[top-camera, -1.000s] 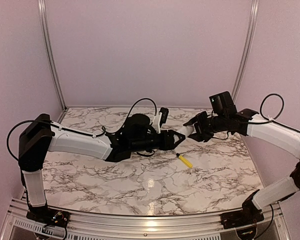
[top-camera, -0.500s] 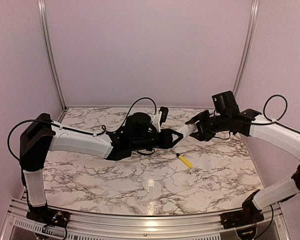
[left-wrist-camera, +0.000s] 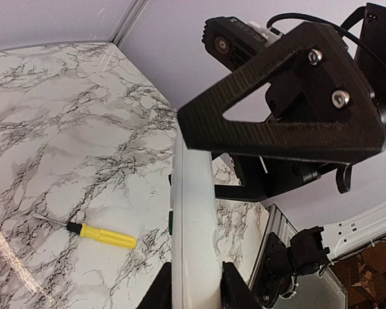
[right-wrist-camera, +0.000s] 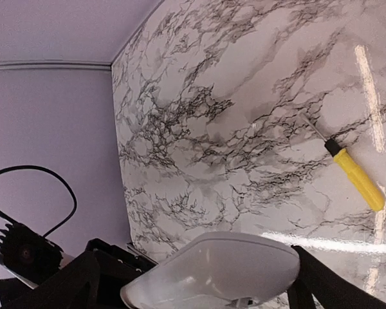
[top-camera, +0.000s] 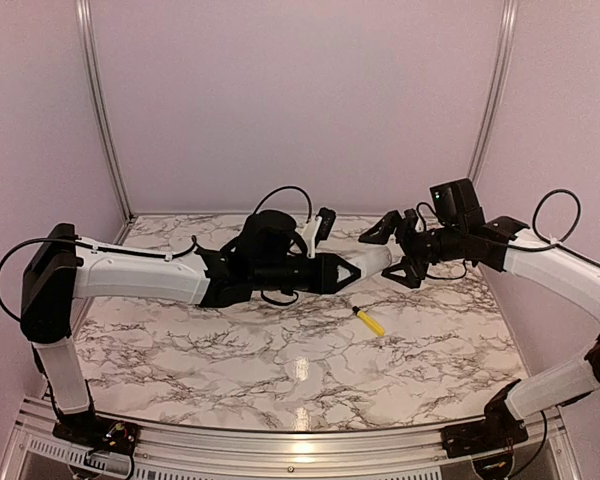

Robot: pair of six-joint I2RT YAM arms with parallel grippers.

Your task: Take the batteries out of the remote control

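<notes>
The left pincer (top-camera: 348,272) is closed narrow on the remote control (top-camera: 372,262), holding it in the air over the middle of the marble surface (top-camera: 230,350) (the white bar points toward the right arm). The right pincer (top-camera: 392,252) stands wide, its fingers spread either side of the remote's free end. A yellow-handled screwdriver (top-camera: 369,321) lies on the surface below

the left arm (top-camera: 140,275) is stretched out low and nearly level toward the middle. the left gripper (top-camera: 352,272) is clamped on one end of the remote control (top-camera: 373,261), which is held out ahead of its fingertips. the right arm (top-camera: 560,270) is bent at the elbow and reached inward to face it. the right gripper (top-camera: 392,253) is spread wide, its fingers (top-camera: 380,230) set either side of the free end; whether contact is made cannot be told.
</notes>
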